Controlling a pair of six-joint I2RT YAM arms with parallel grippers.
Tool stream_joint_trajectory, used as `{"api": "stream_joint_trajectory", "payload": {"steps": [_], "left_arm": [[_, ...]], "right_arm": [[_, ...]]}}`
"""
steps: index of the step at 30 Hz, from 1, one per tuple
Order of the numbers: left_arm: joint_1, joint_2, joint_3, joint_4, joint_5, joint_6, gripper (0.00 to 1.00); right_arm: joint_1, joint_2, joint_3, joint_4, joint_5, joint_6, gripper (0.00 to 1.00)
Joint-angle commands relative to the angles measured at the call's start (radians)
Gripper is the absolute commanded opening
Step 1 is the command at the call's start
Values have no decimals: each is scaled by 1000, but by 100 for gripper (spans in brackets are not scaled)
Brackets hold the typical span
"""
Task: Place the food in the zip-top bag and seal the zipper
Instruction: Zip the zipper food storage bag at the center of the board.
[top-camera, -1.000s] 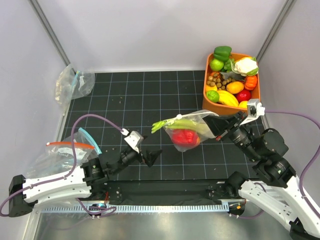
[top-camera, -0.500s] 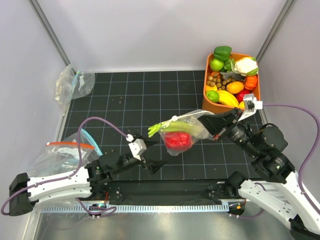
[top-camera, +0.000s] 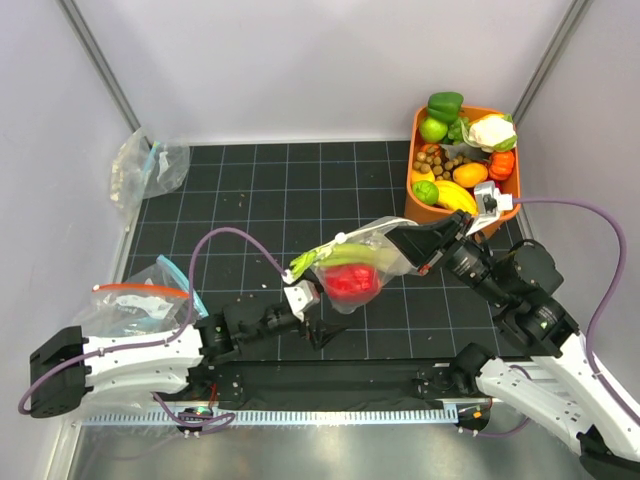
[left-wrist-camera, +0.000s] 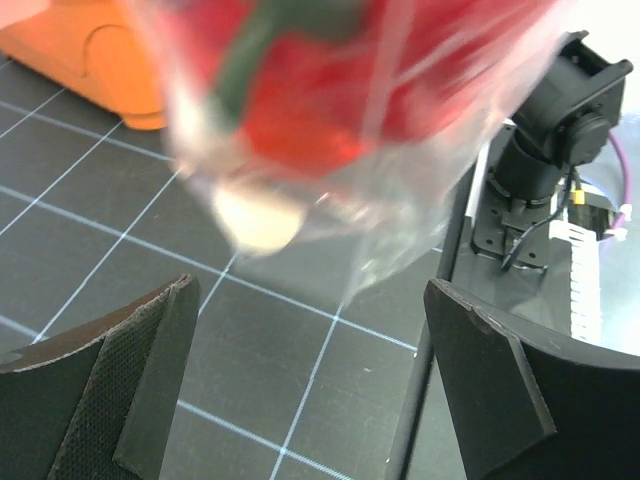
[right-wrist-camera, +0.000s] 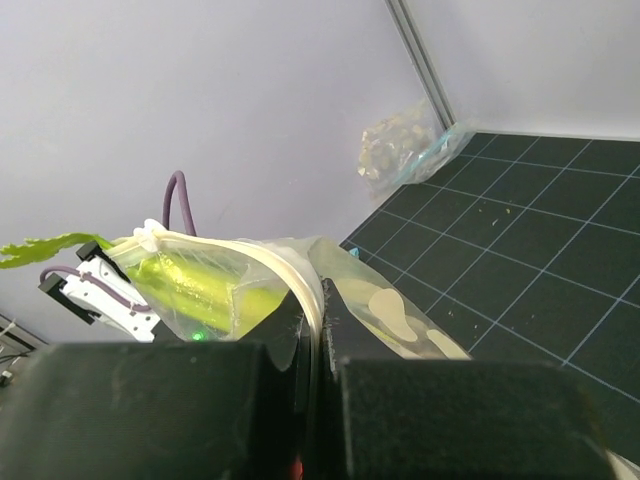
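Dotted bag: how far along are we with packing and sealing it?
Done: red toy vegetables and celery are inside the dotted bag, leafy end poking out. In hand: right gripper shut on the bag's edge, holding it up; left gripper open beneath it. Left: tuck in the leaves, press the zipper closed.

A lab test cell: plain pale walls (top-camera: 300, 70), metal corner posts (top-camera: 100, 70), black gridded mat (top-camera: 300, 190).
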Motion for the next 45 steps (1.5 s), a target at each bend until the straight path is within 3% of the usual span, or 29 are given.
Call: {"api": "stream_joint_trajectory", "payload": {"steps": [1, 6, 9, 10, 12, 13, 14, 19, 25, 27, 31, 37, 45], "left_arm": [[4, 4, 46, 122, 55, 17, 98], [2, -23, 24, 169, 29, 19, 95], [2, -40, 23, 166, -11, 31, 78], [2, -45, 24, 163, -22, 30, 59], [2, -46, 40, 140, -39, 34, 34], [4, -42, 49, 125, -45, 33, 7], [2, -42, 56, 93, -66, 33, 0], [2, -80, 98, 8, -109, 2, 0], [42, -223, 179, -281, -213, -64, 0], [47, -302, 227, -409, -258, -71, 0], [45, -367, 331, -590, -310, -78, 0], [45, -335, 310, -556, -321, -68, 0], [45, -407, 212, -506, -325, -50, 0]], "right_arm": [[-3, 3, -3, 91, -4, 11, 1], [-3, 14, -37, 142, -12, 22, 1], [-3, 25, -54, 158, -21, 23, 1], [-3, 28, -58, 168, -23, 25, 1], [-3, 33, -72, 175, -24, 25, 1], [-3, 33, -75, 183, -23, 26, 1], [-3, 33, -78, 185, -20, 25, 1], [-3, 31, -63, 119, 7, -35, 1], [-3, -9, -87, -21, 225, -267, 1], [-3, -35, -177, -4, 279, -306, 1], [-3, -21, -349, 187, 266, -302, 1], [-4, 31, -394, 330, 105, -262, 1], [-3, -157, -501, 436, 165, -282, 1]]}}
